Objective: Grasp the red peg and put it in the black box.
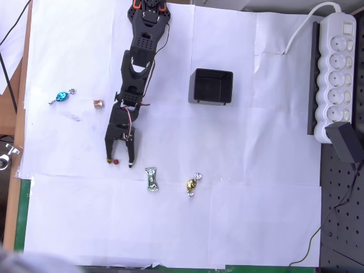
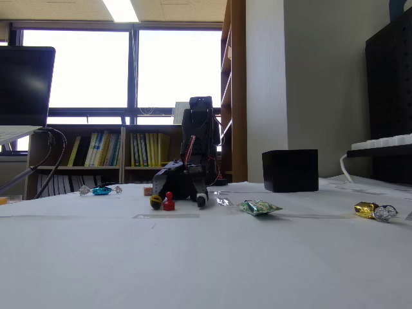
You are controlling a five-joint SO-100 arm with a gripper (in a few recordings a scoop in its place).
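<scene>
Blue candy, green candy, gold candy, power strip

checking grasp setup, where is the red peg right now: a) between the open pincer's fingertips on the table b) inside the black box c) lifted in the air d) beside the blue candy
a: in the overhead view the red peg sits on the table between the fingertips of the open pincer, far from the black box.
</scene>
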